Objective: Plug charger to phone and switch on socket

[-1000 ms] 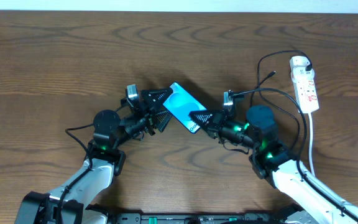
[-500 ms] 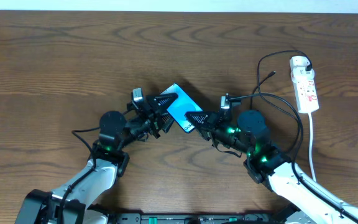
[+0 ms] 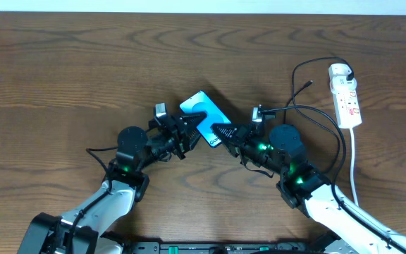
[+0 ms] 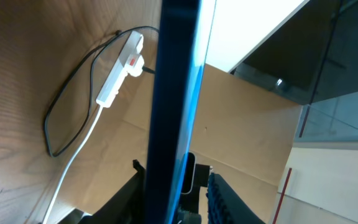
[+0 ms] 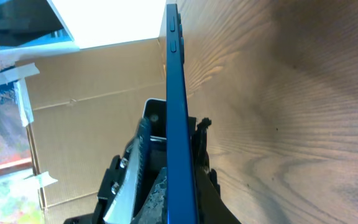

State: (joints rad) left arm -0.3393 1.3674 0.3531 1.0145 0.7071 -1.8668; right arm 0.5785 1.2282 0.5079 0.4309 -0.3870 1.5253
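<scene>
Brown wood-grain bench [image 3: 62, 70] is seen beneath everything; the left arm [image 3: 129, 152] and right arm [image 3: 287, 152] are angled inward from the near edge; the white socket [image 3: 347, 99] is laid at the far right, its white cord [image 3: 354, 162] trailing nearward; the phone [image 3: 201, 113], screen lit blue, is held near the middle, clamped in the right claw, the left claw [image 3: 191, 125] closing around it; the charger [image 3: 294, 77] is looped beside the socket, well apart from the phone.

right wrist | the phone [image 5: 178, 93] was seen edge-on, side buttons [image 5: 180, 34] facing the camera | its faces were clasped by the dark fingers [image 5: 131, 173] of the right gripper [image 5: 174, 127] | a cardboard box [image 5: 86, 106] was seen beyond the edge of the wooden worktop [image 5: 278, 112]
</scene>
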